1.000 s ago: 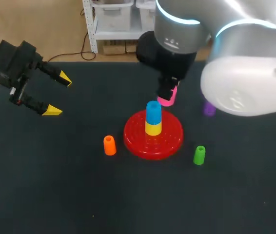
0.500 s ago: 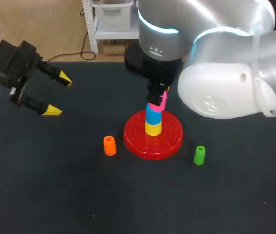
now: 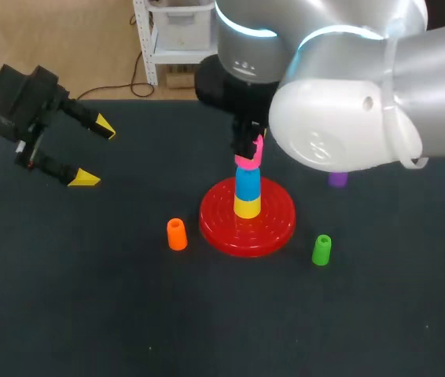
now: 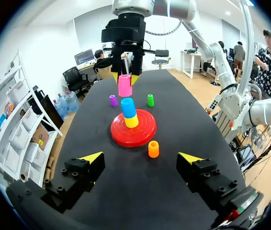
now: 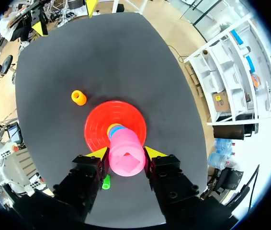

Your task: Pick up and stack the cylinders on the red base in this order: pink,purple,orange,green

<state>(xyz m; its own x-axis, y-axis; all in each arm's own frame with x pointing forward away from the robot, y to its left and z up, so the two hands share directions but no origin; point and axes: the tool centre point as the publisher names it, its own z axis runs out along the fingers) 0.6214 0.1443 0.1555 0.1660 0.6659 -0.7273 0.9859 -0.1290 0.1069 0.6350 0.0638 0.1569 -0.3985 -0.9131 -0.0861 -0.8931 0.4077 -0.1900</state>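
Over on the left, the left gripper point(image 3: 95, 153) hangs above the table's point(image 3: 89, 314) far edge with its fingers spread wide and nothing between them, parked out of the way, I'd say, so the other arm has the middle to itself. Next along, the orange cylinder point(image 3: 176, 234) stands upright on the cloth just beside the red base point(image 3: 273, 228), handy for its later turn. On the base a blue cylinder point(image 3: 247, 182) sits on a yellow one point(image 3: 246, 207), and right over them the right gripper point(image 5: 126, 153) has its two yellow tips clamped on either side of the pink cylinder point(image 4: 124, 85). From the left wrist view the pink one hangs just above the blue with a little gap, lined up over the stack to go straight down onto it. Further right, the green cylinder point(image 3: 321, 250) stands near the base's rim, and the purple cylinder point(image 3: 337, 178) peeks out from behind the big right arm, both awaiting their turns.
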